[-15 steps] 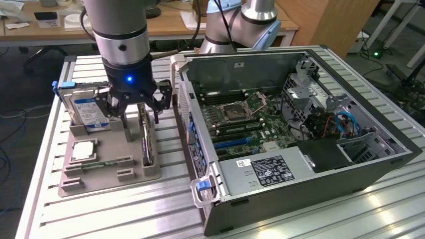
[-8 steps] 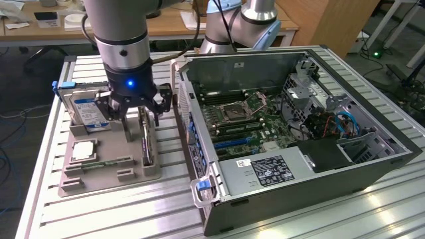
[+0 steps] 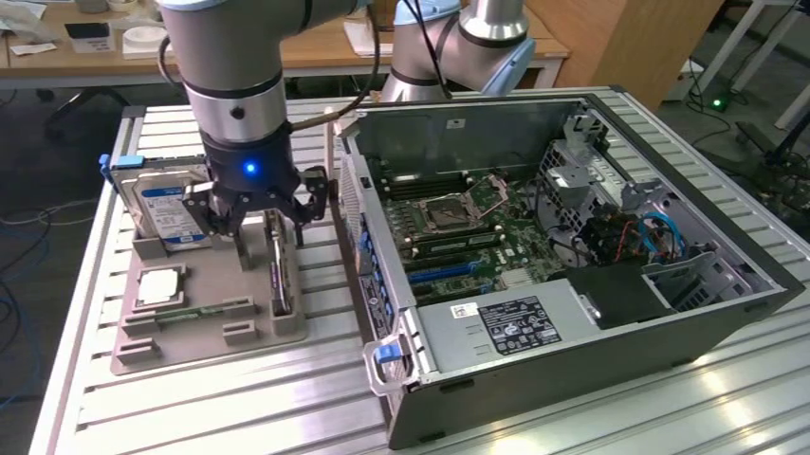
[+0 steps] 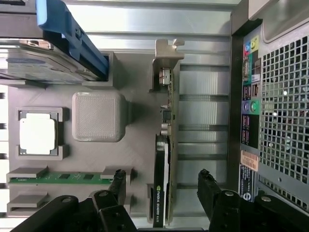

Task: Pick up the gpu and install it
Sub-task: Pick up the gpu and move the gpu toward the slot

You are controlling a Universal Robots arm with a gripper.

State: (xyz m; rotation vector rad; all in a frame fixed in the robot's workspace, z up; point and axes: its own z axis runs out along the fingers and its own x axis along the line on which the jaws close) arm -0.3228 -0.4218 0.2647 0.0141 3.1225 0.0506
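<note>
On the slatted desk point(image 3: 190, 408), the gpu point(image 4: 164, 145) stands on edge in a grey tray point(image 4: 130, 77), just below the spread jaws, its length running between them.

The gripper point(image 4: 162, 178), spread wide, flanks the gpu point(image 4: 165, 135) standing on edge in the grey tray point(image 4: 140, 87) beside the computer case point(image 4: 285, 121).

One each: gpu point(image 4: 163, 159), hard drive point(image 3: 171, 213), processor point(image 4: 37, 134), memory stick point(image 4: 58, 178), computer case point(image 3: 570, 379).
</note>
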